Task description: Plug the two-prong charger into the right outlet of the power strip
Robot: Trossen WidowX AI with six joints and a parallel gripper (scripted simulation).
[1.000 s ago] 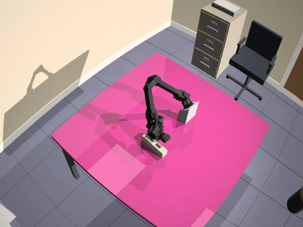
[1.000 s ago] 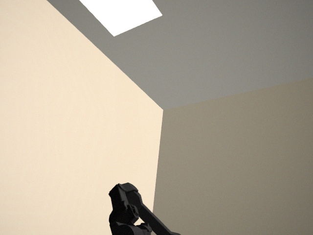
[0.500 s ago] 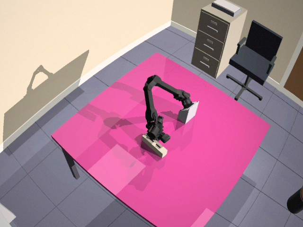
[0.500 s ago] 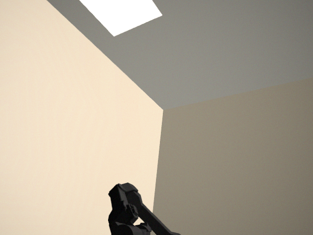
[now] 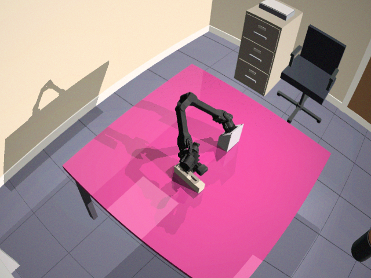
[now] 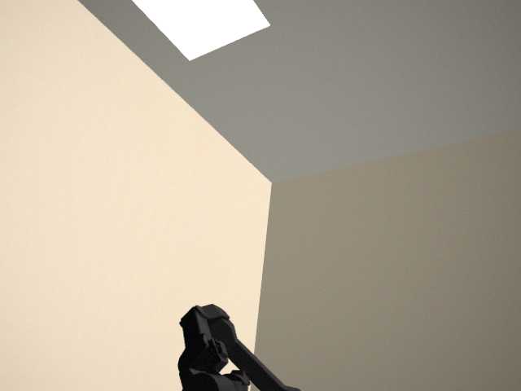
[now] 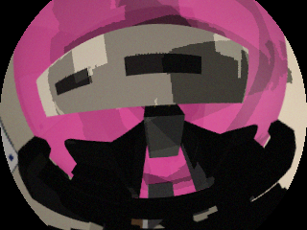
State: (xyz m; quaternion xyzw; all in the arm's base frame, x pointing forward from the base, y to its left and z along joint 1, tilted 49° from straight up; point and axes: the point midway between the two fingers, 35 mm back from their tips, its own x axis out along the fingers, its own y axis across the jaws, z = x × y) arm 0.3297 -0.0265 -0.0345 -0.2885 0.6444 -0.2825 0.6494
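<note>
The beige power strip (image 5: 199, 187) (image 7: 112, 88) lies on the pink table, with dark recessed outlets on its upper face. In the wrist view it spans the upper part, with a wide dark recess in the middle and a smaller one at the left. My gripper (image 7: 160, 122) is shut on the dark, block-shaped charger (image 7: 163, 126), between the two black fingers. The charger's front end meets the strip's near edge in the wrist view, below the middle recess. A small pale mark shows there; the prongs are mostly hidden, and I cannot tell how deep they sit.
The black arm (image 5: 182, 122) (image 6: 206, 336) bends high over the pink table (image 5: 254, 179) and comes down at the strip. A pale box-like block (image 5: 235, 138) stands at the arm's other end. A filing cabinet (image 5: 257, 54) and an office chair (image 5: 308, 75) stand beyond the table.
</note>
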